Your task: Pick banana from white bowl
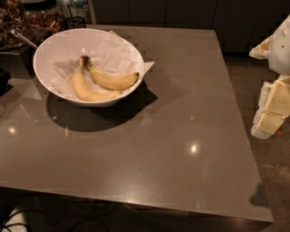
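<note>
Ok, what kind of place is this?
Probably an office kitchenette or break area: a grey countertop, snack containers at the back left, dark cabinets behind, and a paper-lined white bowl holding the banana and a paler second banana. The hand is off the counter's right edge, far from the bowl.

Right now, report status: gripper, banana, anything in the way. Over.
Gripper at far right, beyond the table edge. Banana lies in the white bowl on paper, ungrasped. Paler second banana close beside it, stems together.
</note>
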`<state>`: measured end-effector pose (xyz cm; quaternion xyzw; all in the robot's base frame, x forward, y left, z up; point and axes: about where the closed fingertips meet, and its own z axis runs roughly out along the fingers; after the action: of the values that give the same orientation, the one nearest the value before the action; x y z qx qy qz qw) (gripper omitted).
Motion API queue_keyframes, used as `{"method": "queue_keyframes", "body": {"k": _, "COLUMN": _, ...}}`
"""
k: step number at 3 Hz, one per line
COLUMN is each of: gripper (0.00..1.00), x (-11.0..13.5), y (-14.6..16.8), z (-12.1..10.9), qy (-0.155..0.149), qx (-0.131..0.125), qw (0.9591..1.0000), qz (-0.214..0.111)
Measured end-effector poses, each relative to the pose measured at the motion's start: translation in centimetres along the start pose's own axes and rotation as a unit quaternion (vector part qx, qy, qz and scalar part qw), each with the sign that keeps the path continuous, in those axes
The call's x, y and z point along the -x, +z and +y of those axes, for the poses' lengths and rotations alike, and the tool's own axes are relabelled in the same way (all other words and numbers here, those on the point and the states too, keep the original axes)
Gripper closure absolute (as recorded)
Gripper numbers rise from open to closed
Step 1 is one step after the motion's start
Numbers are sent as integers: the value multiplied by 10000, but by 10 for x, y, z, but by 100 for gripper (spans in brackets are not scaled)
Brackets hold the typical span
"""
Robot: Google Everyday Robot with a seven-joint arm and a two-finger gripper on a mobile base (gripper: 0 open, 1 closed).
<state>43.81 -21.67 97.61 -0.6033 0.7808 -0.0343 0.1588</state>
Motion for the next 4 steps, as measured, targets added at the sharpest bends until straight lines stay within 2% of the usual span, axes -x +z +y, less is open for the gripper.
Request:
{"method": "queue_keyframes", "body": {"k": 1, "gripper": 0, "x": 1, "y": -1, "z": 0, "qy": 2, "qx": -11, "qw": 10000, "qz": -1}}
{"method": "queue_keyframes", "body": {"k": 2, "gripper": 0, "x": 19, "y": -1, "z": -7, "qy": 123, "qx": 87, "qw": 9999, "qz": 7}}
{"method": "queue_keyframes", "body": {"k": 3, "gripper": 0, "x": 49, "y": 0, "z": -16, "qy": 168, "qx": 169, "qw": 9997, "qz": 68}}
{"method": "queue_keyframes", "body": {"k": 4, "gripper": 0, "x": 81, "y": -2, "z": -20, "qy": -161, "qx": 272, "qw": 9994, "qz": -104}}
